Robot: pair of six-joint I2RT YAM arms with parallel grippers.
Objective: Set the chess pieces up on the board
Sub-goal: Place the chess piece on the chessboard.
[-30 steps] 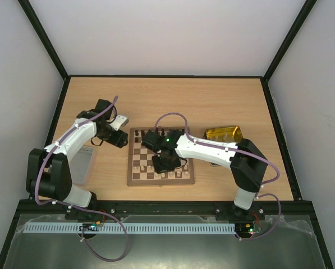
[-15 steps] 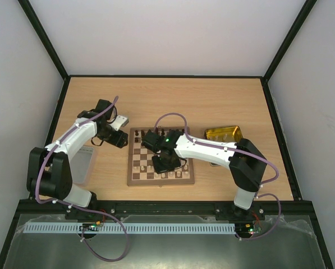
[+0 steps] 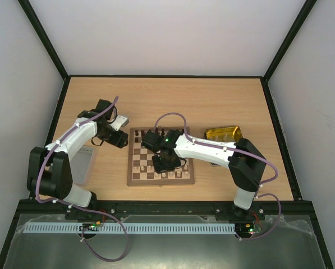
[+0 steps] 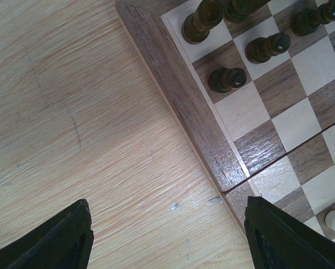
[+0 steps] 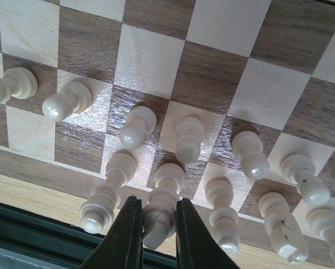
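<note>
The right gripper [image 5: 157,206] is closed on one cream chess piece [image 5: 166,182] in the nearest row of the board [image 5: 156,61]. Its dark fingers [image 5: 128,235] are at the top of this piece, and it stands on its square. Other cream pieces [image 5: 138,128] stand in two rows around it, and some are cut off at the frame edges. The left gripper [image 4: 168,230] is wide apart with nothing inside, and only its finger ends show. It hangs above the table [image 4: 72,112] just beside the left border of the board, near the dark pieces [image 4: 226,79]. From above, the right arm [image 3: 206,148] covers the middle of the board. A yellow tray [image 3: 223,134] lies to its right. A grey lid [image 3: 87,162] lies to its left, partly hidden by the left arm [image 3: 72,140].
</note>
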